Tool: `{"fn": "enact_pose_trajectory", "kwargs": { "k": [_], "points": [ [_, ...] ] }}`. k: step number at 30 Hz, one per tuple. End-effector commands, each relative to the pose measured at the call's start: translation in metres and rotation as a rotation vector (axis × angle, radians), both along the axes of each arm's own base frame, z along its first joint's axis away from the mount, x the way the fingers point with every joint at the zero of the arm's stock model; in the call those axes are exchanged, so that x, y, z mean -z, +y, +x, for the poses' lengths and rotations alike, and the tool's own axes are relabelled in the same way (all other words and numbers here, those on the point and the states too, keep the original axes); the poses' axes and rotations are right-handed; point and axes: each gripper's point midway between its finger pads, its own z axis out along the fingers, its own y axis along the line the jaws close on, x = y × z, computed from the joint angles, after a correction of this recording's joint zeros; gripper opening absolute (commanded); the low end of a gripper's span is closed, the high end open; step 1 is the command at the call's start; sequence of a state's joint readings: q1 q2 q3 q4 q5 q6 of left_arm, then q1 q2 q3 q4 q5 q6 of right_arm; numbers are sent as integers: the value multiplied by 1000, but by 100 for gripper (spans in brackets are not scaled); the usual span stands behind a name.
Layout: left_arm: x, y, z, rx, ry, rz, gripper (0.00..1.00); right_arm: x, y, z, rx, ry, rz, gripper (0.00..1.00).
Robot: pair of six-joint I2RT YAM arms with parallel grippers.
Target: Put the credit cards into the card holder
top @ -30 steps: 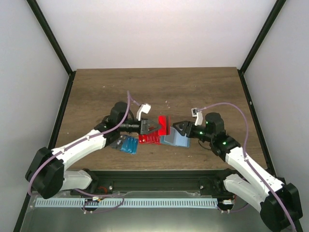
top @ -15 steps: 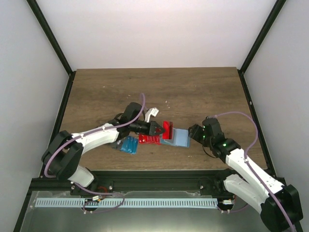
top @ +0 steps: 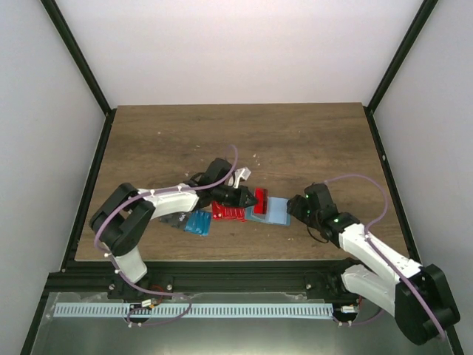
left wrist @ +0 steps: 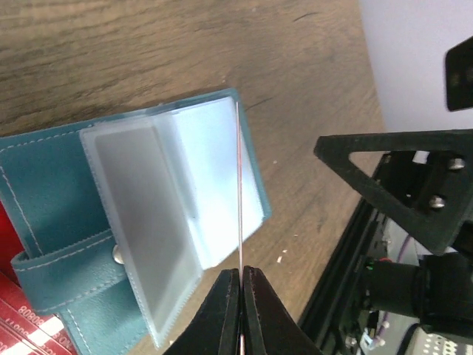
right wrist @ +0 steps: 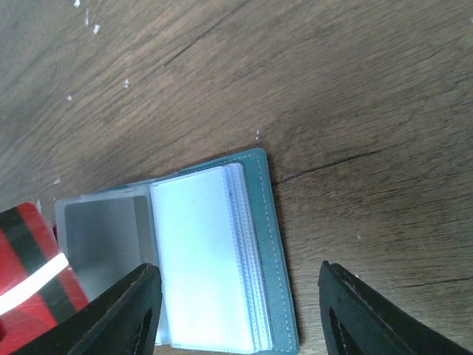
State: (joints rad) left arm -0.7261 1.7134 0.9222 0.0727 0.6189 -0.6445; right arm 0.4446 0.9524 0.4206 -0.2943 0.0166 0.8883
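the card holder (top: 272, 212) lies open on the bench (top: 222, 133), sleeves (right wrist: 199, 259) up. left fingers (left wrist: 216, 314) pinch a red card (left wrist: 239, 185) edge-on over it; right fingers (right wrist: 122, 314) gape empty beside it. i'd lay the card flatter, aiming at a sleeve mouth.

The top camera hangs high above and behind me and looks down over the whole table (top: 222, 133), the card holder (top: 275, 212) small in its view. My left wrist camera peers close at the card holder's open pages; my right wrist camera looks steeply down on them. All three share the card holder.
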Motion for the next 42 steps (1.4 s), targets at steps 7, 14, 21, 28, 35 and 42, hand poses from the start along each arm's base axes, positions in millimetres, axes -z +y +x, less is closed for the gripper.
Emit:
{"fn": "enact_pose_trajectory", "kwargs": {
  "k": [7,14,21,28,35,42],
  "points": [
    [13,-21,18,-75,1,-4,4,14,4,5,1,3,22,56],
    [22,-23,29,-102,-22,26,4,26,6,3,-7,27,27,53],
    [30,-23,35,-120,-35,55,4,28,6,1,-10,35,21,50],
    [36,-23,38,-127,-34,72,4,33,5,-1,-12,45,19,47],
    [39,-28,34,-99,-20,55,4,35,7,-1,-16,59,20,46],
    [42,-27,34,-102,-18,61,4,36,8,-2,-19,63,24,44]
  ]
}}
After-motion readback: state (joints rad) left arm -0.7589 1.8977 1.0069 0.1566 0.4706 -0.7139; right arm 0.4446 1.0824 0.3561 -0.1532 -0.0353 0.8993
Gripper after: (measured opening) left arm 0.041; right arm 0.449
